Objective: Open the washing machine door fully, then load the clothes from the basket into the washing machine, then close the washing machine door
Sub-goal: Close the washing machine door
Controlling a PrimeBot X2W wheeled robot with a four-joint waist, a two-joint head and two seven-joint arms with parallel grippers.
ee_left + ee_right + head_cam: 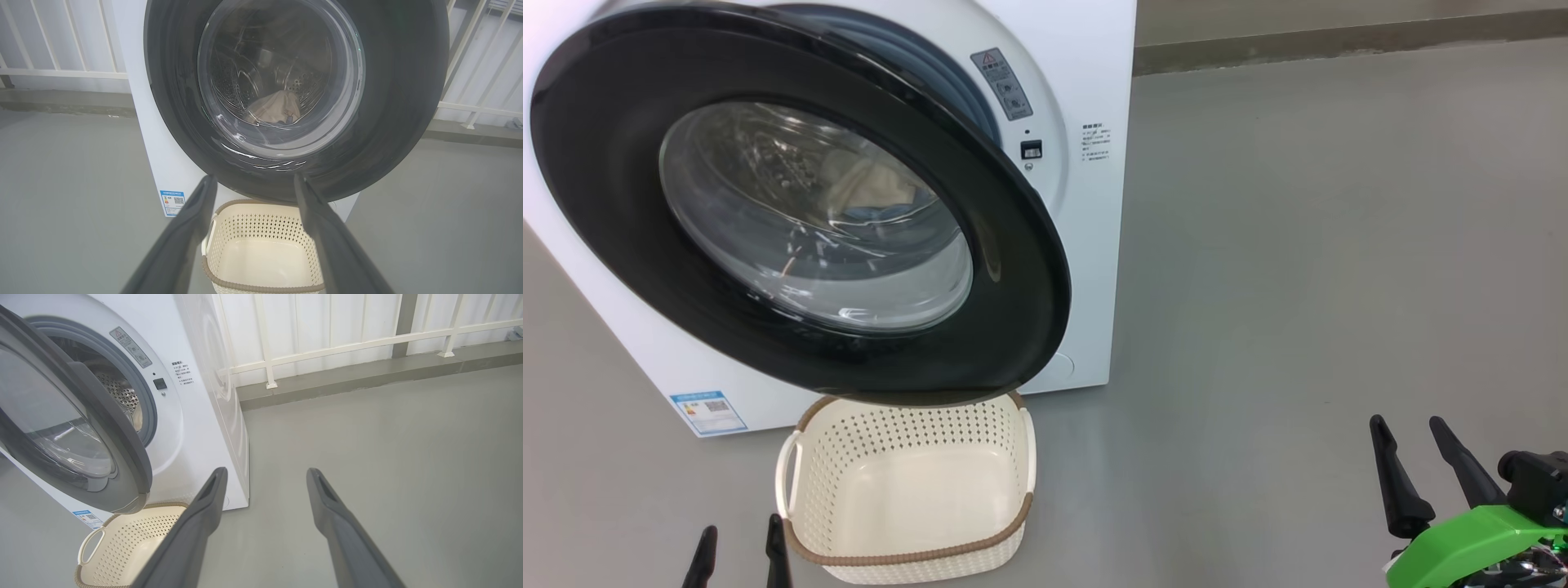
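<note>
Black-rimmed washing machine door [1013, 269] stands ajar in the head view, masking most of the washing machine [1094, 212] opening; the machine's top is cut off at upper left. Lower centre, the basket [907, 441] is empty, its far rim hidden under the door. At bottom left the left hand [742, 527], spread and mostly cropped, sits just beside the basket. At lower right the right hand [1407, 422], also spread, is well apart from both.

Left wrist view: the clothes [274, 109] lie in the drum [233, 81], blurred behind glass, cream with a blue trace.

Right wrist view: one finger [184, 547] covers part of the basket at lower left.
</note>
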